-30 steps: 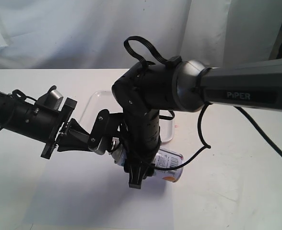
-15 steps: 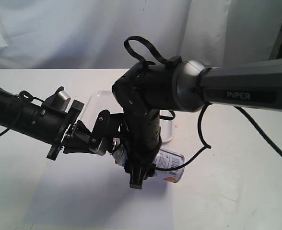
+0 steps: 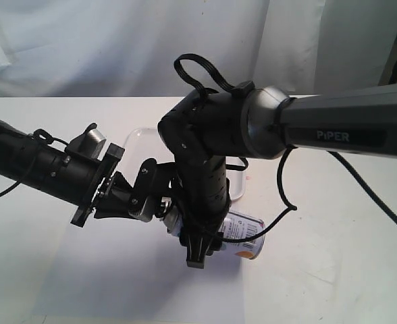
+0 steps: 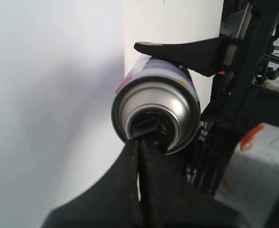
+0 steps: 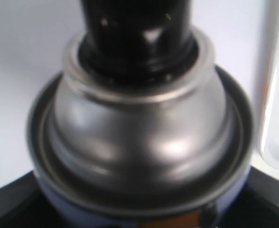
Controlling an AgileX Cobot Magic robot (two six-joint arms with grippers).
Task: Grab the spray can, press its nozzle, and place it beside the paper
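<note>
The right gripper (image 3: 205,237) points down and is clamped around the can (image 3: 244,234), which lies on its side in the grip, its black nozzle (image 4: 150,127) facing the left arm and its base facing the other way. In the left wrist view 1 black finger (image 4: 187,50) of the right gripper presses along the can's labelled side; the opposite finger is hidden behind the body. The left gripper (image 4: 139,142) has its 2 fingers closed flat against each other with nothing between them, and their joined tips sit inside the silver dome, touching the nozzle. In the right wrist view the dome fills the picture (blurred by closeness), with the nozzle above it and the dark jaws at both lower corners. The can seems to be held clear of the surface, over the right part of the paper (image 3: 117,283), which lies flat on the white table (image 3: 333,256), its right edge running just under the can. A white tray (image 3: 135,138) sits behind both grippers, largely covered by the right arm, near the paper's far edge.
</note>
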